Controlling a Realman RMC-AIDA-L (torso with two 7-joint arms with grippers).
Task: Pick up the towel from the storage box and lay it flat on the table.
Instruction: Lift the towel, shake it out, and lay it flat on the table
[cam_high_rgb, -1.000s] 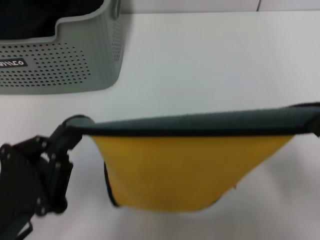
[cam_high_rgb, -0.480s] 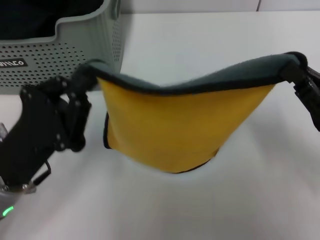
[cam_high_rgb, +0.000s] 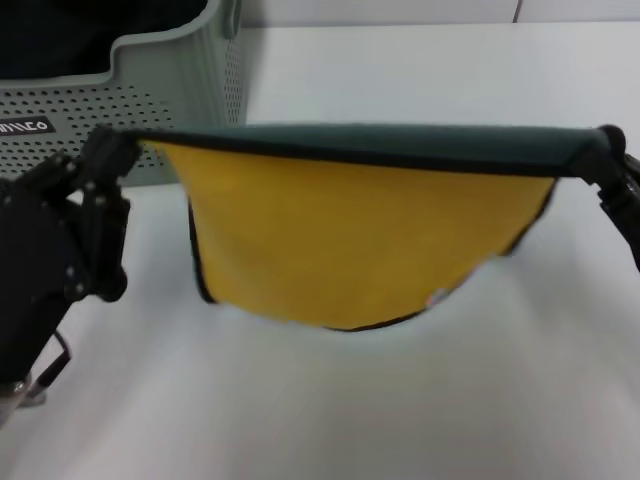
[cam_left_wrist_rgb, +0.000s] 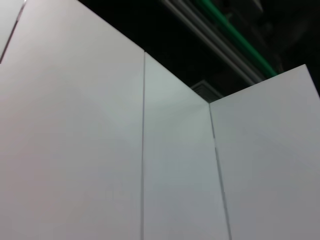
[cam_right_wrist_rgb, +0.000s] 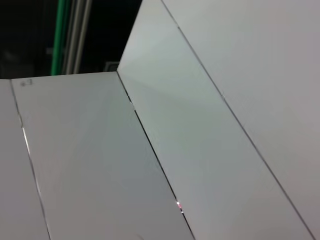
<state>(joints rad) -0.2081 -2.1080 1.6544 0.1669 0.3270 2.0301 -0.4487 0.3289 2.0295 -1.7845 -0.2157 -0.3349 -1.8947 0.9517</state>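
The left gripper (cam_high_rgb: 112, 150) is clenching one top corner of the towel (cam_high_rgb: 350, 235), and the right gripper (cam_high_rgb: 605, 150) is clenching the other, stretching its upper edge taut between them. Below that edge the yellow face is hanging, curved lower hem just above the table (cam_high_rgb: 420, 400). Behind the left gripper the storage box (cam_high_rgb: 170, 110) is standing. White wall panels (cam_left_wrist_rgb: 175, 175) are filling both wrist views.

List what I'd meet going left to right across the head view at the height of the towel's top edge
left gripper → towel → right gripper
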